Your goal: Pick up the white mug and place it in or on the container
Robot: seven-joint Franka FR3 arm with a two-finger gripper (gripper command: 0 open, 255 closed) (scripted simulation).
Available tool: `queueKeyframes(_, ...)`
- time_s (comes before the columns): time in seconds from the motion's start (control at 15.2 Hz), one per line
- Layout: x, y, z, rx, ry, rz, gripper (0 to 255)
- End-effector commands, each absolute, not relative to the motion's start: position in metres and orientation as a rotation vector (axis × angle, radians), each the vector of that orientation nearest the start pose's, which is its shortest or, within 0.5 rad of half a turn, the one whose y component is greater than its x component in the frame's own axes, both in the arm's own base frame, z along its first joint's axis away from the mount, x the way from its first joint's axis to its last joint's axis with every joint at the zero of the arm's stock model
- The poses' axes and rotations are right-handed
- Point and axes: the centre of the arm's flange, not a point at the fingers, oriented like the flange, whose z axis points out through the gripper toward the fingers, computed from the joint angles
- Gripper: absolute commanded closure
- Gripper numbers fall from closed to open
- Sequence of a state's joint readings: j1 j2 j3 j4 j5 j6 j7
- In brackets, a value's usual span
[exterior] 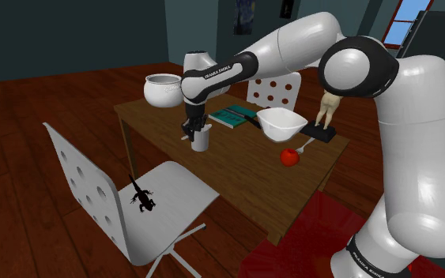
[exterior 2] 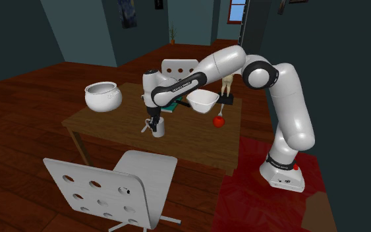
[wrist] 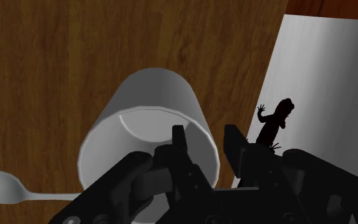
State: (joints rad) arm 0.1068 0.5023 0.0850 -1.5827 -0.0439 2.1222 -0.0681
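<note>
I am straddling the white mug's rim with my hand.
My fingers are standing apart, one inside the rim and one outside. The mug is sitting upright near the desk's edge. The wrist view is showing a spoon beside it; the shoulder view is showing the white bowl farther along.

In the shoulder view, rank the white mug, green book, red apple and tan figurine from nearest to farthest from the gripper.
1. White mug, directly under the gripper.
2. Green book, just behind, toward the view's right.
3. Red apple, farther right along the table.
4. Tan figurine, at the table's far right corner.
</note>
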Motion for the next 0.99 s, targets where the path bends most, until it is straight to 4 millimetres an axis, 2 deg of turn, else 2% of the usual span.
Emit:
queueKeyframes(0.0,0.68,0.122,0.351,-3.107,-0.424,-0.061,255)
queueKeyframes(0.46,0.68,0.122,0.35,-3.107,-0.424,-0.061,255)
queueKeyframes(0.92,0.68,0.122,0.387,-3.107,-0.424,-0.061,255)
